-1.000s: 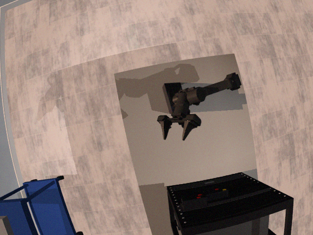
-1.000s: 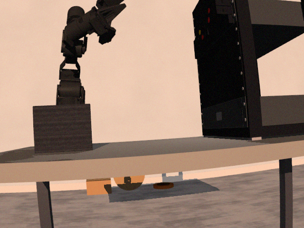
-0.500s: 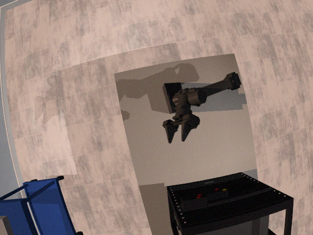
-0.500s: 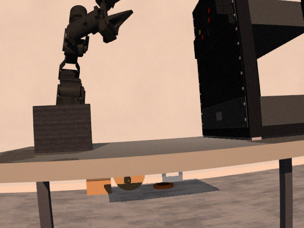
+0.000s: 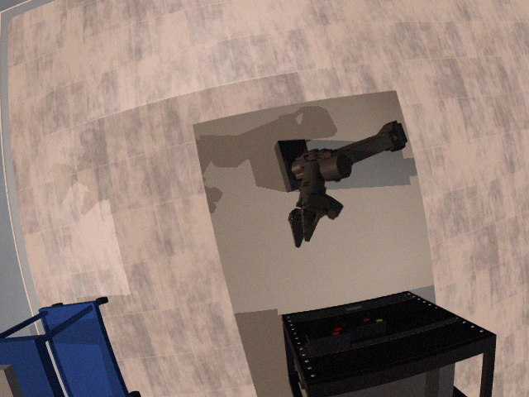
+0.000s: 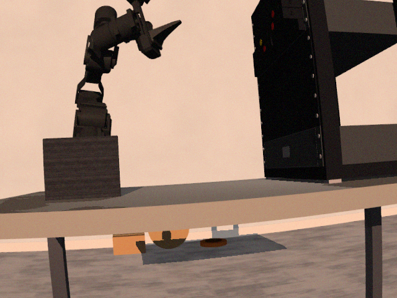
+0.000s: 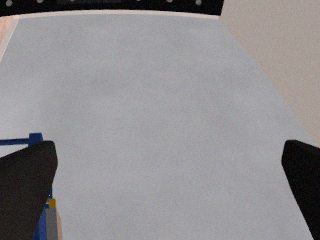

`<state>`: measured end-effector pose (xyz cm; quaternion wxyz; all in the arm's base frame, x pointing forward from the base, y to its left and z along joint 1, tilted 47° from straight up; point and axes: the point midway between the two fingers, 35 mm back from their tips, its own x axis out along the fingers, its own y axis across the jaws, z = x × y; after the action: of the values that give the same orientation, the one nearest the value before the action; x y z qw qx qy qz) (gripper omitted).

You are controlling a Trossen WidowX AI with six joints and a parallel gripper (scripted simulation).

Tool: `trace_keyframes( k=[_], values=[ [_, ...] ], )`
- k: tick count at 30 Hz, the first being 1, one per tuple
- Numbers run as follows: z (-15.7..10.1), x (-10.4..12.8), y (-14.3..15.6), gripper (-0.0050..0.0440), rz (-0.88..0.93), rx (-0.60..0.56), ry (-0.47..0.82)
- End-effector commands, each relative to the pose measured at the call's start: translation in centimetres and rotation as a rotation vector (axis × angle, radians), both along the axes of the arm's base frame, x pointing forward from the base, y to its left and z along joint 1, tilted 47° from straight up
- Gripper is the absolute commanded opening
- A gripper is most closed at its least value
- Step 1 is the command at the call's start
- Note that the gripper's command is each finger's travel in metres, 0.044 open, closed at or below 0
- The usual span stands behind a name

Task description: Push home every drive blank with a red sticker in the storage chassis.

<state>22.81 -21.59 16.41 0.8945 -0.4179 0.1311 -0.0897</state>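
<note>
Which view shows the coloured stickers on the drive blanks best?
The top view: three red stickers and one yellow sticker all show on the rack front. The exterior view shows them too, at a steep slant and small. The wrist view shows only the rack's dark edge, no stickers.

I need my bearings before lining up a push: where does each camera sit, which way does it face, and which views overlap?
Top: overhead, looking down on the grey table top; shows the whole dark arm, the open end effector and the black rack.
Exterior: low at the table's side, looking across; shows the arm on its dark block pedestal.
Wrist: on the arm, facing along the table toward the rack; shows two dark fingertips.
Shared: top and exterior both show the red stickers and the one yellow sticker.
</note>
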Motion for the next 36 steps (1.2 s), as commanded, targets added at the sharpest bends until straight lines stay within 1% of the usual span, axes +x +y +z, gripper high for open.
trace_keyframes(
  k=[1,4,5,7,9,14,15,18,19,22,23,24,26,30,31,34,35,36],
  values=[
    [0.6,0.5,0.1,0.044,-0.001,0.116,-0.049],
    [0.8,0.8,0.4,0.044,-0.003,0.218,-0.076],
    [0.8,0.8,0.4,0.044,-0.003,0.218,-0.076],
    [0.9,0.9,0.5,0.044,-0.005,0.288,-0.094],
    [0.9,0.9,0.5,0.044,-0.005,0.288,-0.094],
    [1.1,1.4,1.0,0.044,-0.009,0.465,-0.136],
    [1.1,1.4,1.0,0.044,-0.009,0.465,-0.136],
    [1.2,1.7,1.2,0.044,-0.012,0.574,-0.159],
    [1.2,1.7,1.2,0.044,-0.012,0.574,-0.159],
    [1.4,1.9,1.5,0.044,-0.015,0.683,-0.181],
    [1.4,1.9,1.5,0.044,-0.015,0.683,-0.181],
    [1.4,2.0,1.6,0.044,-0.016,0.72,-0.187],
    [1.4,2.0,1.6,0.044,-0.016,0.72,-0.187],
    [1.6,2.4,1.9,0.044,-0.022,0.867,-0.213],
    [1.6,2.4,1.9,0.044,-0.022,0.867,-0.213],
    [1.8,2.6,2.2,0.044,-0.027,0.978,-0.231],
    [1.8,2.6,2.2,0.044,-0.027,0.978,-0.231],
    [1.8,2.7,2.3,0.044,-0.028,1.015,-0.236]
  ],
)
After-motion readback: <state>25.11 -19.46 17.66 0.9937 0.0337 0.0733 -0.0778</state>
